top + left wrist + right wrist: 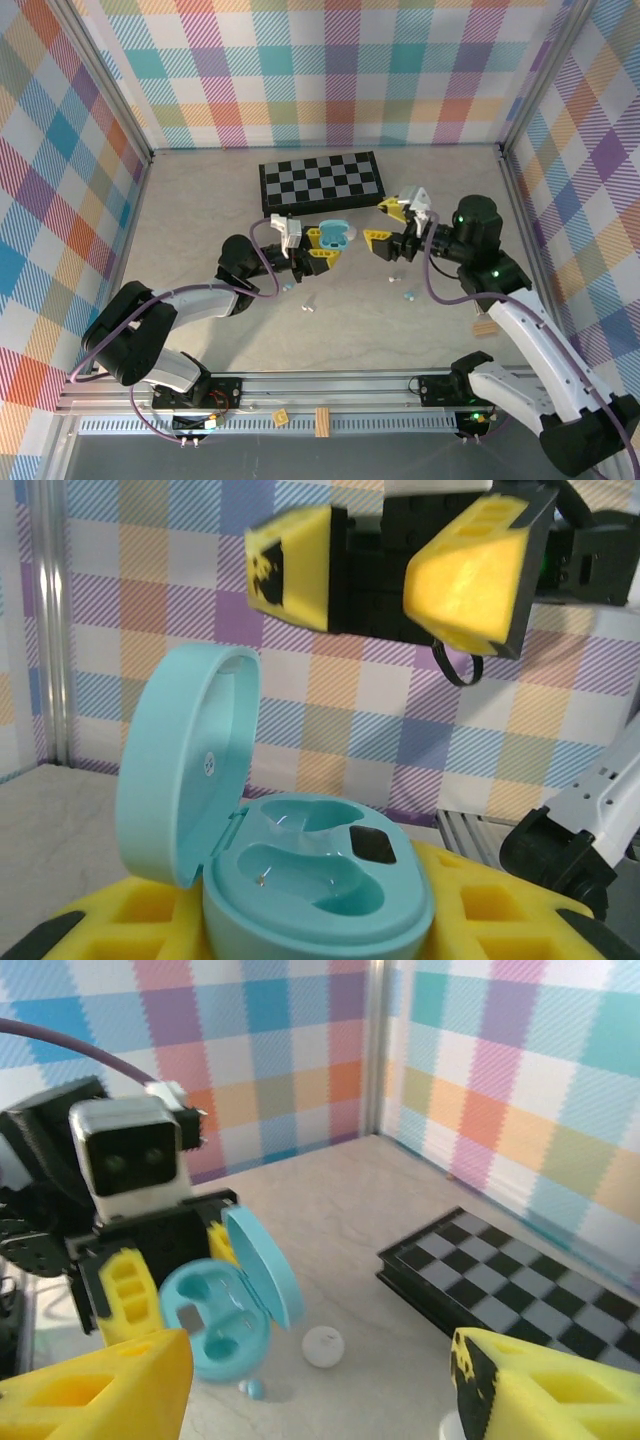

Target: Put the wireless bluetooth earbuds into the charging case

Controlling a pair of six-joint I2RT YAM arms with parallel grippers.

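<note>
Two empty wells (pixel 300 872) face my right claw (pixel 385 223), which gapes empty. My left claw (pixel 325 248) clamps the charging case (pixel 320 920) lid-open to present them. What look like earbuds (pixel 408 296) lie on the table (pixel 200 220).

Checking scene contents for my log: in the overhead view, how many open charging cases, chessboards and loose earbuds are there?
open charging case: 1
chessboard: 1
loose earbuds: 4 discernible, tiny
Total: 6
</note>
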